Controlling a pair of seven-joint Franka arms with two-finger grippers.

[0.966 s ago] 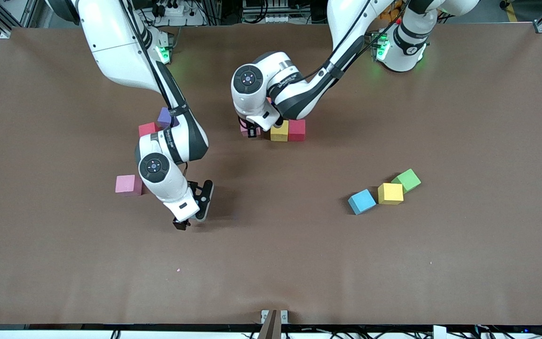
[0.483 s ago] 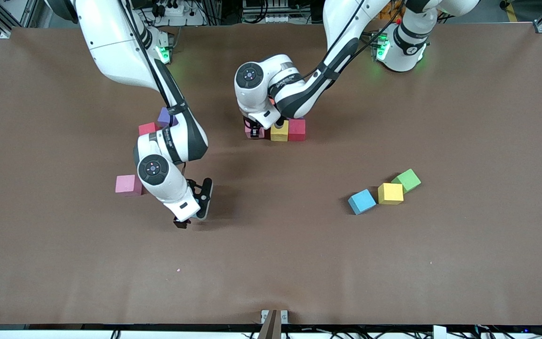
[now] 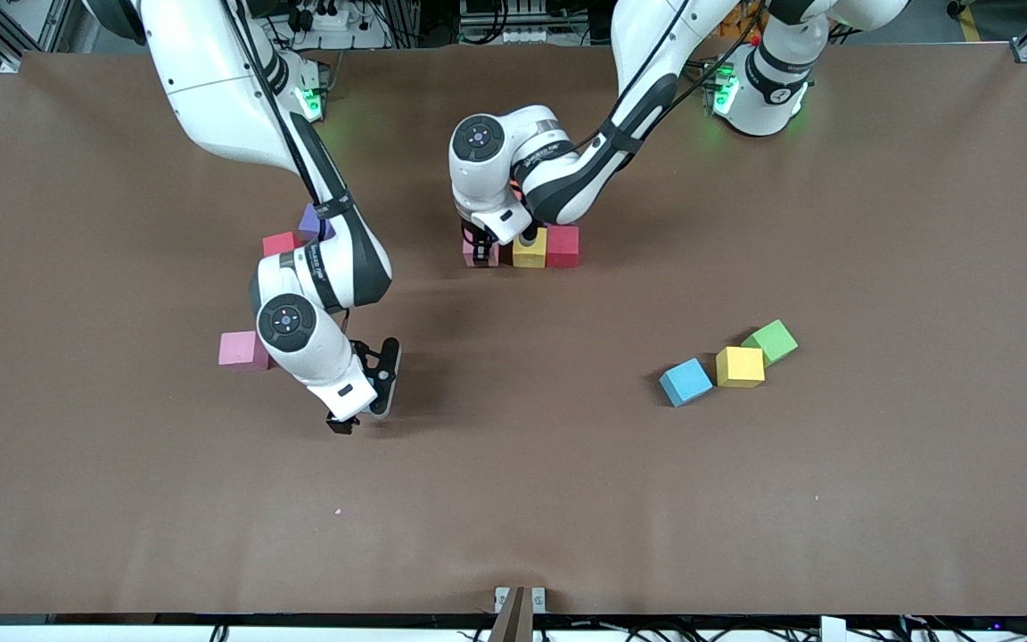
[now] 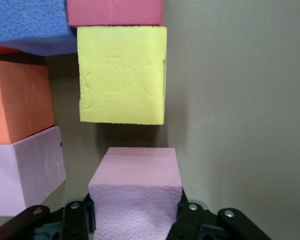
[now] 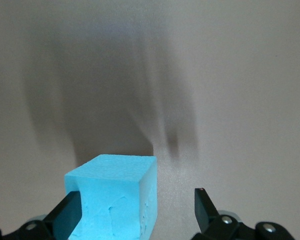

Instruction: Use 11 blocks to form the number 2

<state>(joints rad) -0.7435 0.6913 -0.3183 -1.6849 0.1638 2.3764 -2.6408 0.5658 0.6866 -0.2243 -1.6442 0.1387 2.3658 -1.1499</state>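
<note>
Front view: you look down from high across the table, facing both arm bases.
Left wrist view: close, looking down on a pink block.
Right wrist view: close, looking down on a light blue block.
Shared: the front view shows that pink block.

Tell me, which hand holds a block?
The left gripper pinches the pink block by two opposite sides. The right gripper is open around a light blue block.

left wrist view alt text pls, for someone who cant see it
The left gripper is shut on a pink cube beside a yellow cube. Orange, lilac, blue and another pink cube sit alongside.
</note>
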